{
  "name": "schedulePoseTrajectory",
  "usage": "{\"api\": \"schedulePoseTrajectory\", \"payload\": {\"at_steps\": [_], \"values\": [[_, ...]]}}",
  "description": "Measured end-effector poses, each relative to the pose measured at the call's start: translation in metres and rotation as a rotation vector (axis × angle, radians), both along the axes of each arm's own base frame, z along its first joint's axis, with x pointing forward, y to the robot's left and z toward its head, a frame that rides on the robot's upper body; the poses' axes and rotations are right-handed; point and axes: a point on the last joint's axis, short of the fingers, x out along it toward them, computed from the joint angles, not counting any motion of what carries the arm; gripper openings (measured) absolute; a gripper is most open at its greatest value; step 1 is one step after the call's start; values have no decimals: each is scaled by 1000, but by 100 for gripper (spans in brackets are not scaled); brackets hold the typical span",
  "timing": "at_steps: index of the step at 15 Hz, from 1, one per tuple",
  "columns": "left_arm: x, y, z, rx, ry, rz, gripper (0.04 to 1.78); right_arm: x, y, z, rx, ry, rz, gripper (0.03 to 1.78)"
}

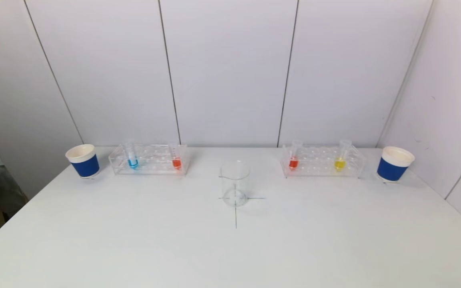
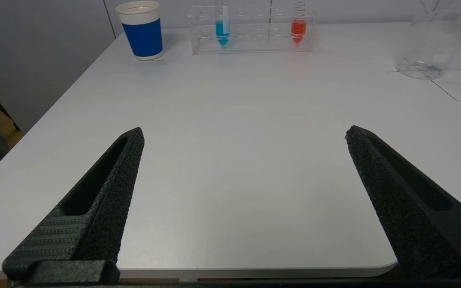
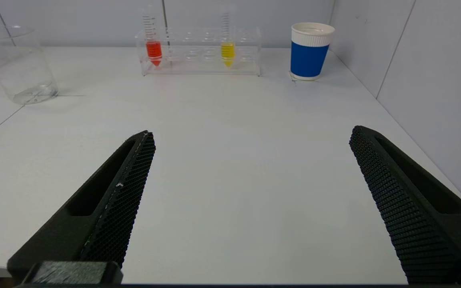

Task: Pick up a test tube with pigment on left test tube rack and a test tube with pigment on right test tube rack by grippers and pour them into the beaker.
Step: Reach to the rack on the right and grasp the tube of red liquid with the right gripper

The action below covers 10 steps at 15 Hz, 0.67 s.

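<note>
On the worktop [image 1: 230, 248], nothing is done yet: beaker [image 1: 235, 183] at centre looks empty. Left rack [image 1: 149, 159] at 11 o'clock holds blue tube [image 1: 131, 157] & orange tube [image 1: 176, 157]; right rack [image 1: 321, 161] at 1 o'clock holds red tube [image 1: 293, 157] & yellow tube [image 1: 340, 158]. Left gripper [image 2: 244, 134] and right gripper [image 3: 250, 134] hover near the worktop's front edge, jaws wide open, holding nothing. Both picks and pours remain.
</note>
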Motion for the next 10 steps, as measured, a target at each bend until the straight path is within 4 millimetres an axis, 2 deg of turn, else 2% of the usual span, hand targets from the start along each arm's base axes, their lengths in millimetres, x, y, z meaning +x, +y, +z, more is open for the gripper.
{"api": "schedulePoseTrajectory", "payload": {"at_steps": [10], "values": [[0, 0, 0, -1, 0, 0, 176, 0, 0, 0, 0, 0, 1, 177]]}}
